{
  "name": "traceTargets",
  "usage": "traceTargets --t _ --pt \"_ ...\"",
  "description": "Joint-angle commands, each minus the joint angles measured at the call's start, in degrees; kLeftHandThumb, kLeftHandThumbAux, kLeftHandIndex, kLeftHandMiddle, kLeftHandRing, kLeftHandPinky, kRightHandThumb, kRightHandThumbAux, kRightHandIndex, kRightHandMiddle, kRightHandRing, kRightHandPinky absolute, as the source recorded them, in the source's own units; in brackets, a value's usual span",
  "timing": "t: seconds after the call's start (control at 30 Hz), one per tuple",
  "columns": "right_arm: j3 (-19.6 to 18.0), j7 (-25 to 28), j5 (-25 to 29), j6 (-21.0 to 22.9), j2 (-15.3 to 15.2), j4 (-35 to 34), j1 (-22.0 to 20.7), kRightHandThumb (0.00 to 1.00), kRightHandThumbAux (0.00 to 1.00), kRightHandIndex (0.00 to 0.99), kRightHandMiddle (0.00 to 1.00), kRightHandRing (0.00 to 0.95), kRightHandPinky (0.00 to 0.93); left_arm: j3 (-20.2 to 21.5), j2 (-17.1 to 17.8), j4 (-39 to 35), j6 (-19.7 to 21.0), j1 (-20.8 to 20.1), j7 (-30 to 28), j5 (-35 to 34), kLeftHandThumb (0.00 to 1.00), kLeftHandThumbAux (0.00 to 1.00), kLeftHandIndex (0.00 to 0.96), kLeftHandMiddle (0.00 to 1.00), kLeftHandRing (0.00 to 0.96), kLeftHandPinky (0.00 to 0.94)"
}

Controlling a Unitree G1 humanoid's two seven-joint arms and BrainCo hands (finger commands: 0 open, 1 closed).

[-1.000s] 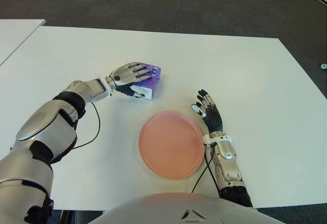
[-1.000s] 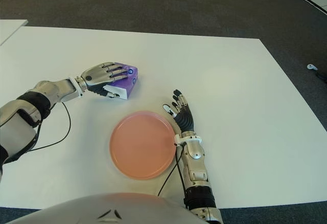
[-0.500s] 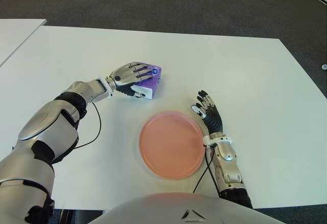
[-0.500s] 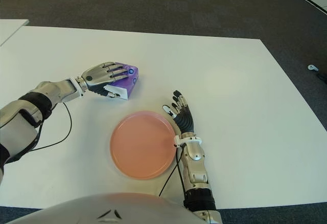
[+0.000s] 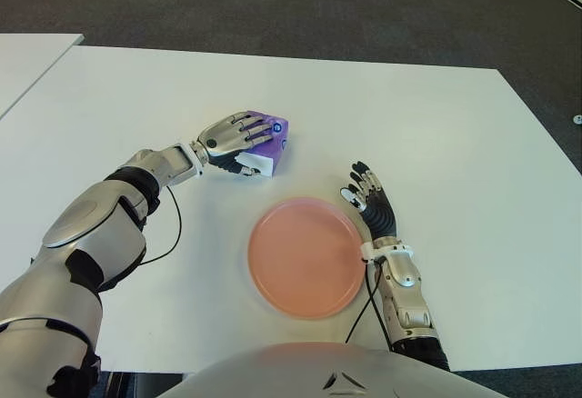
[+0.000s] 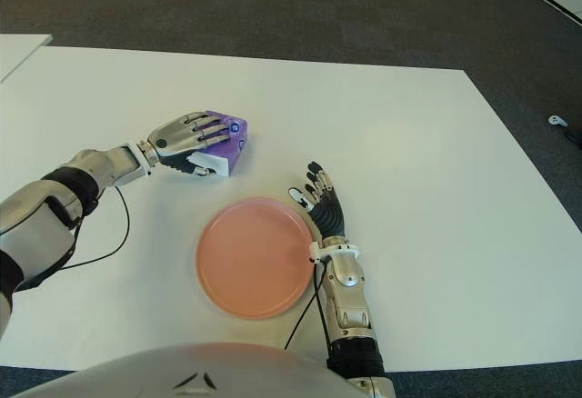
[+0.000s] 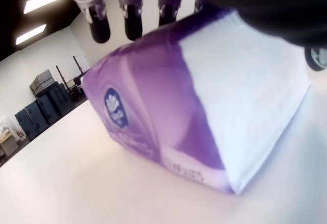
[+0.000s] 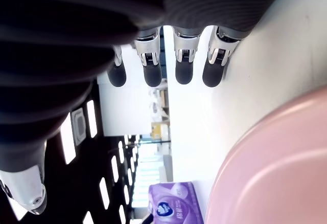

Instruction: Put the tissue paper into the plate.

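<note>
We record the left hand (image 5: 234, 134) open over the purple tissue pack (image 5: 264, 143) on the table (image 5: 436, 125), the empty pink plate (image 5: 305, 256) touching the idle, splayed right hand (image 5: 371, 202).

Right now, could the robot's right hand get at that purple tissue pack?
Probably, but there's little point: the left hand already lies over the tissue pack, fingers straight over it. The right hand lies open beside the plate, on its right, with only bare table between it and the pack.
</note>
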Motion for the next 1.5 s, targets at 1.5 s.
traceTargets --t 1.5 --pt "0.7 0.8 0.1 5.3 -0.1 3.0 5.0 0.0 0.603 0.0 0.0 0.0 0.0 -6.0 -5.6 6.7 11.3 6.5 4.3 0.5 0.253 0.154 0.0 0.0 0.0 0.0"
